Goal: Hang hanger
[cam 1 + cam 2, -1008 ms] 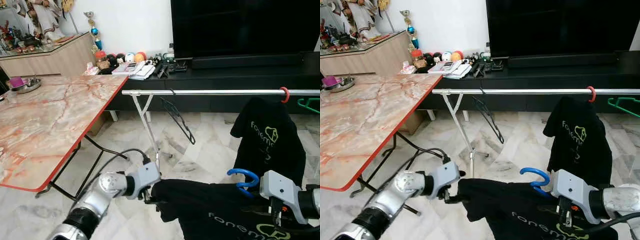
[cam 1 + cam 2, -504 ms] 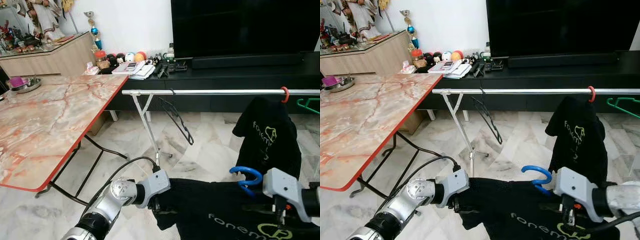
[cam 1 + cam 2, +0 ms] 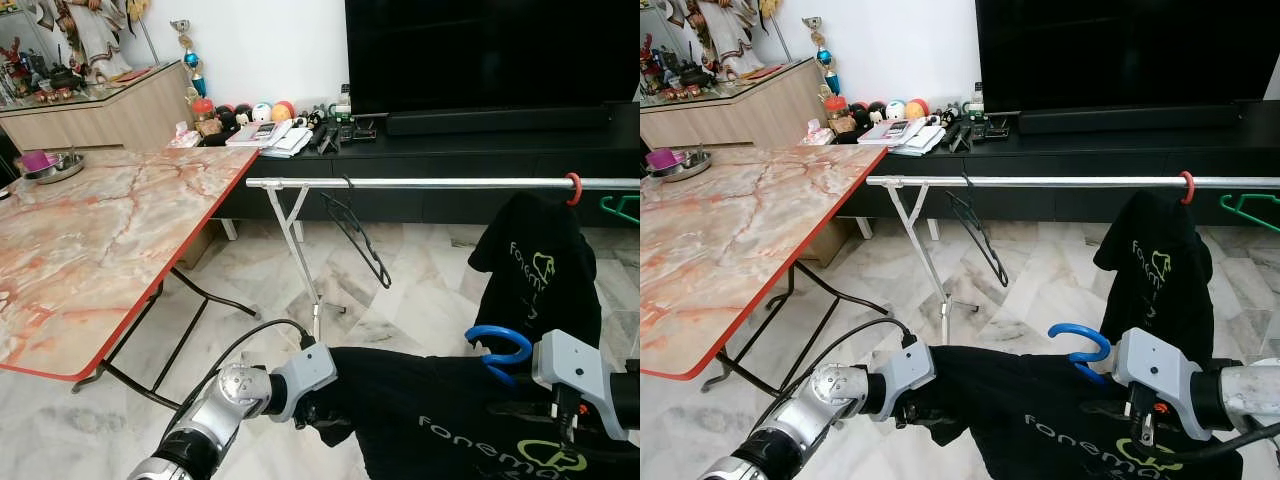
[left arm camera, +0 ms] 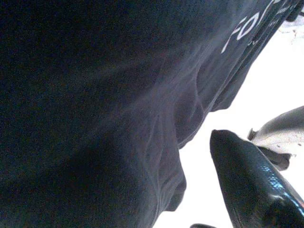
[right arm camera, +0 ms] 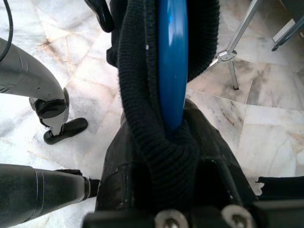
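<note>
A blue hanger (image 3: 498, 346) carries a black T-shirt (image 3: 430, 410) with pale lettering, held low in front of me. My right gripper (image 3: 515, 400) is shut on the hanger just below its hook, its fingers buried in the collar (image 5: 156, 142). At the shirt's left shoulder, my left gripper (image 3: 312, 408) is open at the cloth (image 4: 95, 104). Beyond and above runs the silver clothes rail (image 3: 440, 183), apart from the hanger.
On the rail hang an empty black hanger (image 3: 358, 235), a red hanger (image 3: 571, 187) with another black shirt (image 3: 540, 270), and a green hanger (image 3: 622, 207). The marble table (image 3: 100, 250) stands on the left. The rail's folding leg (image 3: 300, 250) stands ahead; a TV console (image 3: 480, 150) is behind.
My left arm has dipped slightly and still lies tucked against the shirt's left shoulder. The blue hanger and shirt have risen slightly and shifted a little right.
</note>
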You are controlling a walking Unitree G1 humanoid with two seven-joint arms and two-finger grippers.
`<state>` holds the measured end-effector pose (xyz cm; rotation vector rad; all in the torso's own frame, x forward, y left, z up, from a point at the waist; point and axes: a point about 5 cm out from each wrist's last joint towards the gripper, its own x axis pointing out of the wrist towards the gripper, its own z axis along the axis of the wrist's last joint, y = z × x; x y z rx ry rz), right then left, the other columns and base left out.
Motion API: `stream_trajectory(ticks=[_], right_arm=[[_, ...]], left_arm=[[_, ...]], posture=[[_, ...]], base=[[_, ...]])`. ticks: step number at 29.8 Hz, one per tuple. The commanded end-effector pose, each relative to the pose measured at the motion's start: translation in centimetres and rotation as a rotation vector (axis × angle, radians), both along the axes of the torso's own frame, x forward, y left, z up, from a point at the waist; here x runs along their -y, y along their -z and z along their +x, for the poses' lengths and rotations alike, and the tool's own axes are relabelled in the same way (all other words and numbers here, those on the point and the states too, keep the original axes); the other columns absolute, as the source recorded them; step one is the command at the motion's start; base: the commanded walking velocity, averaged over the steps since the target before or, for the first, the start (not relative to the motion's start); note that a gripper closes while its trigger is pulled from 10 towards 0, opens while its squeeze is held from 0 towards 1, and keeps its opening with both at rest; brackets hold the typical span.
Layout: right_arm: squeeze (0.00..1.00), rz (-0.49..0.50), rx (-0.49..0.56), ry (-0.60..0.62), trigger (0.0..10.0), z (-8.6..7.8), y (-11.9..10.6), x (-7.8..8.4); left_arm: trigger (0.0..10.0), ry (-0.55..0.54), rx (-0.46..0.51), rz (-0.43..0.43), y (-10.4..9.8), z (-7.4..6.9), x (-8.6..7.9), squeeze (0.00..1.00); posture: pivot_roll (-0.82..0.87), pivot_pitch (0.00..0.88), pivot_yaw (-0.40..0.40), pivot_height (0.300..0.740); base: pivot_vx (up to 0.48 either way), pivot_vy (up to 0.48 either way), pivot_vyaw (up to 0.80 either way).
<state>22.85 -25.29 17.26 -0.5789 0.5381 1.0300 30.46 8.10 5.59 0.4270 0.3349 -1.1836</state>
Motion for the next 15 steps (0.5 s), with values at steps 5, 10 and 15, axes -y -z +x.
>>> stream_trajectory(ticks=[5, 10, 15], right_arm=[[0.0, 0.03, 0.049, -0.026, 10.0, 0.23, -1.0, -0.63], [0.0, 0.031, 0.046, -0.027, 10.0, 0.15, -0.82, -0.73], [0.0, 0.039, 0.045, -0.031, 10.0, 0.22, -0.58, -1.06]], left_arm=[[0.0, -0.03, 0.002, -0.005, 0.08, 0.16, -0.69, 0.0], [0.0, -0.032, -0.003, -0.005, 0.19, 0.06, -0.84, 0.0], [0.0, -0.037, -0.002, 0.0, 0.26, 0.03, -1.23, 0.0]], posture=[[-0.04, 0.0, 0.114, 0.74], [-0.04, 0.0, 0.115, 0.74], [-0.03, 0.0, 0.118, 0.74]], base=[[0.0, 0.0, 0.0], [0.0, 0.0, 0.0], [0.0, 0.0, 0.0]])
